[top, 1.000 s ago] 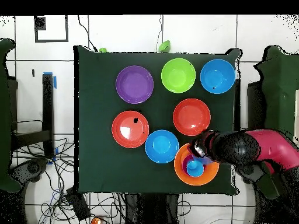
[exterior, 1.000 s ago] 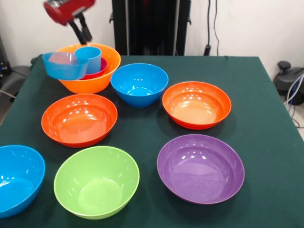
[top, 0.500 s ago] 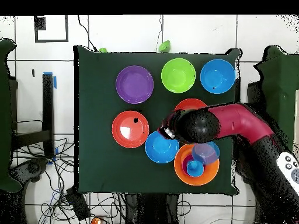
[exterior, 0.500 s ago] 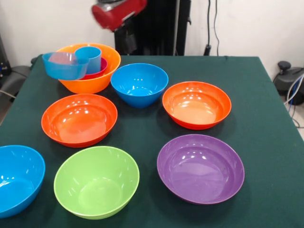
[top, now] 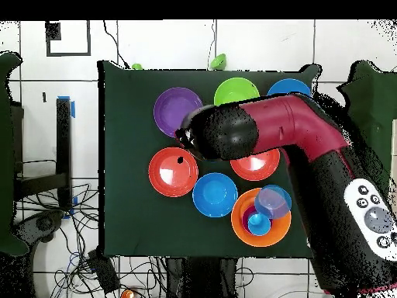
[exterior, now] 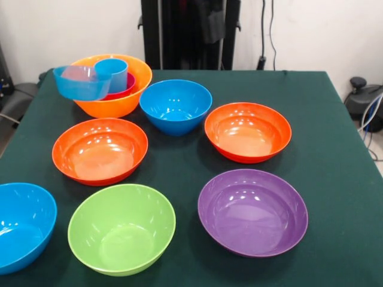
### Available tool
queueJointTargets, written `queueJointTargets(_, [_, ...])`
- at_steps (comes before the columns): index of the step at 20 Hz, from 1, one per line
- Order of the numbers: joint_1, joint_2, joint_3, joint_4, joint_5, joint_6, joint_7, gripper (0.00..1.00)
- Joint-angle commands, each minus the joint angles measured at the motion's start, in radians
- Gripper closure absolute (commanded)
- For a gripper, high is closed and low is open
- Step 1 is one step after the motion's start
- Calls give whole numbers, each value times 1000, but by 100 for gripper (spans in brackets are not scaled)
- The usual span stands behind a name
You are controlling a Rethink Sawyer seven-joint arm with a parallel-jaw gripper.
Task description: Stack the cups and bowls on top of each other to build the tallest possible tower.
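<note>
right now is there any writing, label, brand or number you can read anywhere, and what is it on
No readable text in either view.
The bowls, such as the purple bowl and the lime green bowl, are plain, with no labels.
The green table bears no markings.
The red arm carries a pale panel with round buttons; any marks on them are too small to read.
</note>
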Motion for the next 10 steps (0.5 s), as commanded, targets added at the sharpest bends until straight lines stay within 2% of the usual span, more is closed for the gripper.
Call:
queueJointTargets(1, [58,41,-115,-121,8,-51,165,100])
queueJointTargets(5, [67,53,-122,-142,5,-45,140,100])
queueJointTargets(10, [112,100,-157,-192,-28,-57,149,100])
